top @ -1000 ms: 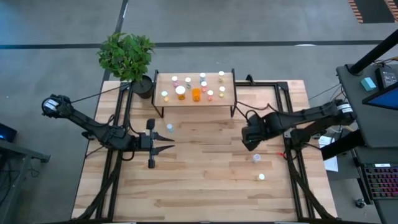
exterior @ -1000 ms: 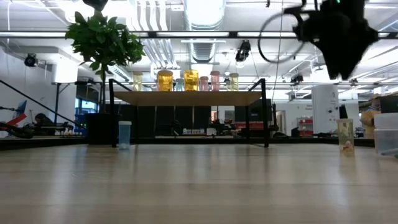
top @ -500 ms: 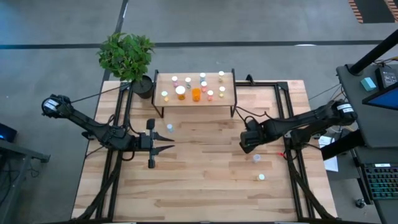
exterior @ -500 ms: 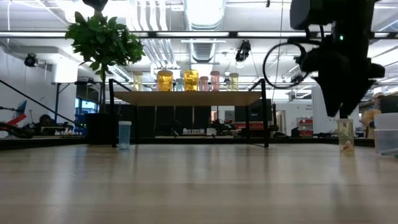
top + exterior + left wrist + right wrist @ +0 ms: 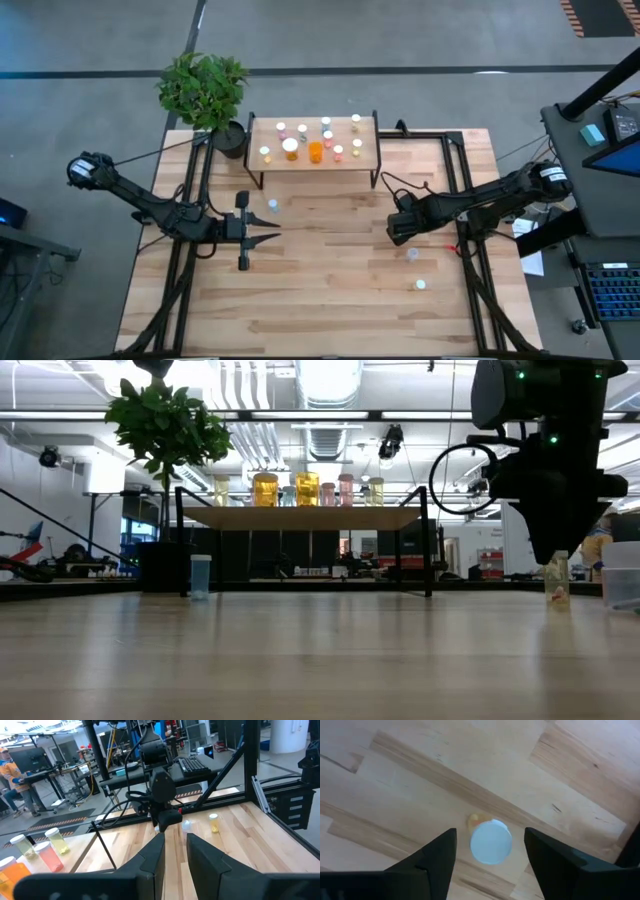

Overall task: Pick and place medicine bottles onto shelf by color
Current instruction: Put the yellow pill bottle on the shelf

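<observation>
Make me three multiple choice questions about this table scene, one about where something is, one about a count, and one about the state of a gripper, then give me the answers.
1. Where does the potted plant stand?
A. At the table's far left corner, beside the shelf
B. On top of the shelf
C. At the table's near right corner

2. How many bottles stand on the table off the shelf in the high view?
A. None
B. Three
C. Seven

3. How is the right gripper?
A. Shut on a bottle and lifted
B. Open, its fingers on either side of the yellowish bottle, above it
C. Resting on the shelf

Answers:
1. A, the high view shows the plant by the shelf's left end.
2. B, one bluish bottle sits left of centre and two stand on the right, the yellowish one and another nearer the table's front edge.
3. B, the right wrist view shows both fingers spread with the white cap between them.
</observation>
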`<action>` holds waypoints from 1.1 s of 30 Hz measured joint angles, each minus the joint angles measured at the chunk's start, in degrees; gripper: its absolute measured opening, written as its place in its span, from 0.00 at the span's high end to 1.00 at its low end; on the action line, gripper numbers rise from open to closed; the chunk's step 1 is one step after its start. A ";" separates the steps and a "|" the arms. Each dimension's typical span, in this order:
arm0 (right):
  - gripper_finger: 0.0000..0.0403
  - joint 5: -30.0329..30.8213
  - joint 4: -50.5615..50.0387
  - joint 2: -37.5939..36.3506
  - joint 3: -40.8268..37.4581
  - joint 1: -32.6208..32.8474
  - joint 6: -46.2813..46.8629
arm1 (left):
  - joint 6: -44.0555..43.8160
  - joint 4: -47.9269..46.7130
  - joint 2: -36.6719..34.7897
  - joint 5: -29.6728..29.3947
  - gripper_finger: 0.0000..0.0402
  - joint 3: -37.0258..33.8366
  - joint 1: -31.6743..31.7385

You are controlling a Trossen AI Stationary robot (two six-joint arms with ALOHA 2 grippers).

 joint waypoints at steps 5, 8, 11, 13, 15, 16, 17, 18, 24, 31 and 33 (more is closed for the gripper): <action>0.53 0.00 0.07 0.00 -0.01 0.00 -0.12 | 0.00 0.00 0.00 0.00 0.84 0.00 0.00; 0.59 0.01 0.54 0.00 -0.01 0.00 -0.35 | -0.01 0.01 0.00 -0.02 0.84 0.00 0.00; 0.66 0.00 0.75 0.00 -0.01 0.00 -0.37 | -0.01 0.01 0.01 0.00 0.84 0.00 0.00; 0.70 0.04 0.84 -0.02 -0.01 0.00 -0.41 | 0.00 0.00 0.07 0.00 0.84 0.00 0.00; 0.72 0.04 0.86 -0.04 -0.01 0.00 -0.50 | 0.00 0.00 0.07 -0.01 0.84 0.00 0.00; 0.73 0.02 0.86 -0.04 -0.01 0.00 -0.52 | 0.00 0.00 0.07 -0.01 0.84 0.00 0.00; 0.73 0.02 0.86 -0.04 -0.01 0.00 -0.52 | -0.01 0.01 0.08 -0.02 0.84 0.00 0.00; 0.73 0.02 0.86 -0.04 -0.01 0.00 -0.52 | 0.00 0.01 0.09 -0.01 0.84 0.00 0.00; 0.70 -0.74 0.01 -0.13 1.72 0.00 -2.05 | 0.00 0.00 0.09 0.00 0.84 0.00 0.00; 0.72 -1.52 -8.72 -0.02 17.87 -1.69 -13.08 | 0.01 0.02 0.09 -0.01 0.84 0.00 0.00; 0.73 -0.51 -11.93 -0.04 23.71 -3.48 -17.16 | 0.17 0.04 0.09 -0.02 0.84 0.00 0.00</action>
